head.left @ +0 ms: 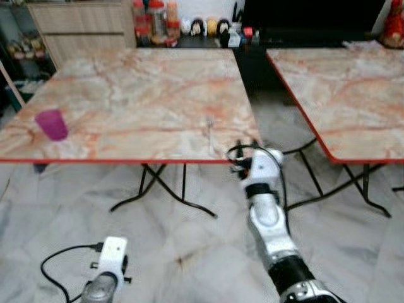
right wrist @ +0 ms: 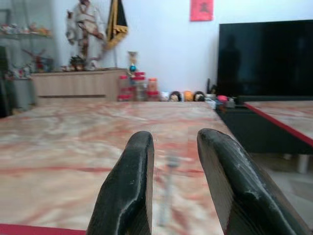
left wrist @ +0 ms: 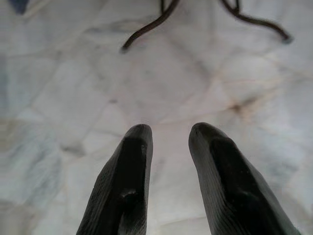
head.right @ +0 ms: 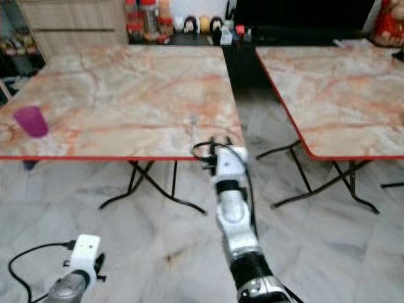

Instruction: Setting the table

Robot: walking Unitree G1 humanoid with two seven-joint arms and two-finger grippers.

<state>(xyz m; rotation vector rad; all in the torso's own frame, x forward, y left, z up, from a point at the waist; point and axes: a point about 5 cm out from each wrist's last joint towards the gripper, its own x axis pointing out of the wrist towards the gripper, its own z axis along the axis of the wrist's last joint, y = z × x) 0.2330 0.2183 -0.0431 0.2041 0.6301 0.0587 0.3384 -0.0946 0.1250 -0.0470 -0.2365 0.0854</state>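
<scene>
A thin silver utensil (head.left: 210,136) lies on the marble table (head.left: 145,95), close to its red front edge on the right. My right gripper (right wrist: 173,139) is raised higher than the tabletop, open, and the utensil (right wrist: 166,191) lies on the tabletop in line with the gap between its fingers, untouched. Far over at the table's left front stands a purple cup (head.left: 52,124). My left arm (head.left: 110,259) hangs low, and its gripper (left wrist: 168,132) is open over the floor tiles with nothing in it.
A second marble table (head.left: 353,95) stands to the right, with a gap between the two. Black folding legs (head.left: 158,186) run under the near table. Jars and small figures (head.left: 189,25) line a low unit at the back, beside a dark TV screen (right wrist: 264,58).
</scene>
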